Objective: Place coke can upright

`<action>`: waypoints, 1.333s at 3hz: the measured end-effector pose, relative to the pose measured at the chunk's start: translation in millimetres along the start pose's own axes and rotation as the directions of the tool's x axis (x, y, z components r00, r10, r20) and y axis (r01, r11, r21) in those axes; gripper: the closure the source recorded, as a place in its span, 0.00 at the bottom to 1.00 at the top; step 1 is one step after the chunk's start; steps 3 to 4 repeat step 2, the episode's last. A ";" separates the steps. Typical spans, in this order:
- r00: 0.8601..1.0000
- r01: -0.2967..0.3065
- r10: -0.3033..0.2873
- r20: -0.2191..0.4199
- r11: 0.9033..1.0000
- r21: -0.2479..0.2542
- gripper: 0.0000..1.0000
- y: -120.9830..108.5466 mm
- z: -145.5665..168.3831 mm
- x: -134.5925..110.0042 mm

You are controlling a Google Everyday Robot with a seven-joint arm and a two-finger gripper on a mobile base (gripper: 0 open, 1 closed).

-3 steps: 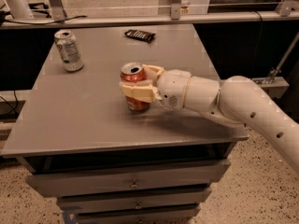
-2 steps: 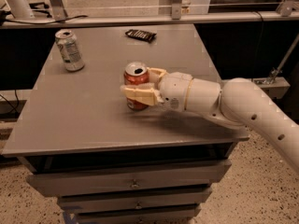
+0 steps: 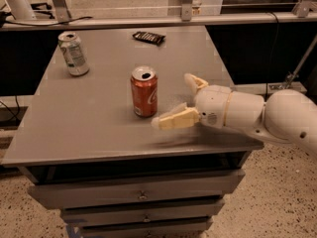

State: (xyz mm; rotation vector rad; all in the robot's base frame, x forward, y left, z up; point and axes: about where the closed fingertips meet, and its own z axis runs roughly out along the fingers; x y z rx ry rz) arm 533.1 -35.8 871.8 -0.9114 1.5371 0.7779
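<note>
A silver-white can with green markings (image 3: 73,53) is standing upright near the far left corner of the grey counter (image 3: 84,128). A dark flat packet (image 3: 148,36) is lying close to the far edge. The coke can (image 3: 144,91) is standing upright around the middle of the counter, silver top facing up, with nothing touching it. Just to its right the gripper (image 3: 172,101) is hovering low, its jaws spread apart and holding nothing. The white arm (image 3: 257,115) is reaching in from the right.
</note>
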 end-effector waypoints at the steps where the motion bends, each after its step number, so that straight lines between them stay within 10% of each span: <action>1: 0.996 0.020 -0.013 -0.088 0.997 0.074 0.00 -23.9 -66.2 18.1; 4: 0.995 0.017 -0.011 -0.096 0.998 0.066 0.00 -22.3 -69.4 21.4</action>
